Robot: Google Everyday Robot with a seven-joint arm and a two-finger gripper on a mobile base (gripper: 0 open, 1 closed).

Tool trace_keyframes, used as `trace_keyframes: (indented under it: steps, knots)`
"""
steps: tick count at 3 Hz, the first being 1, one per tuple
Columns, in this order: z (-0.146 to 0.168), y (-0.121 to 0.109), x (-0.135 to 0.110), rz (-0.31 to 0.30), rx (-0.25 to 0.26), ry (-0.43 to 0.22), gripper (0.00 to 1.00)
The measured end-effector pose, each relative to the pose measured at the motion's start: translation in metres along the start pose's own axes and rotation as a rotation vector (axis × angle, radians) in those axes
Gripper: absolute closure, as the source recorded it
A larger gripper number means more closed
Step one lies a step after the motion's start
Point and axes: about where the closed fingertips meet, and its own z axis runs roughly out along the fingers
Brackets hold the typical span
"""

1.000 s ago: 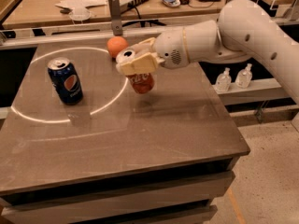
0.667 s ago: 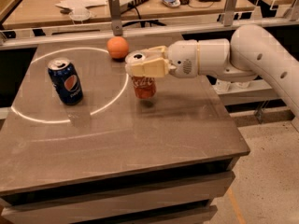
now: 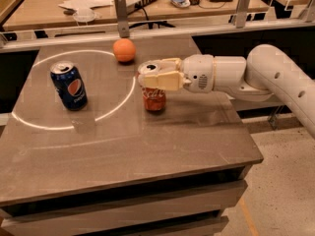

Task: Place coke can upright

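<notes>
The red coke can (image 3: 154, 100) stands upright on the grey table (image 3: 147, 151), right of its middle, with its silver top showing. My gripper (image 3: 156, 76) reaches in from the right on a white arm. Its cream fingers (image 3: 165, 80) are opening around the can's upper half and hide most of its lettering.
A dark blue Pepsi can (image 3: 69, 86) stands upright at the left. An orange ball (image 3: 124, 49) lies behind the coke can. A white ring of light crosses the tabletop. A rail with metal posts (image 3: 121, 16) and a cluttered desk (image 3: 59, 11) stand behind the table.
The arm has swung lower and more level. The coke can has stayed in the gripper and now rests upright on the table. The Pepsi can and the ball have not moved.
</notes>
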Motion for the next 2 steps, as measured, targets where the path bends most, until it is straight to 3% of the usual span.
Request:
trace_keyframes:
  steps: [1, 2]
  knots:
    - [-0.0047, 0.0012, 0.0146, 0.0, 0.004, 0.006, 0.2]
    - [-0.0137, 0.0013, 0.0223, 0.003, 0.023, 0.009, 0.0]
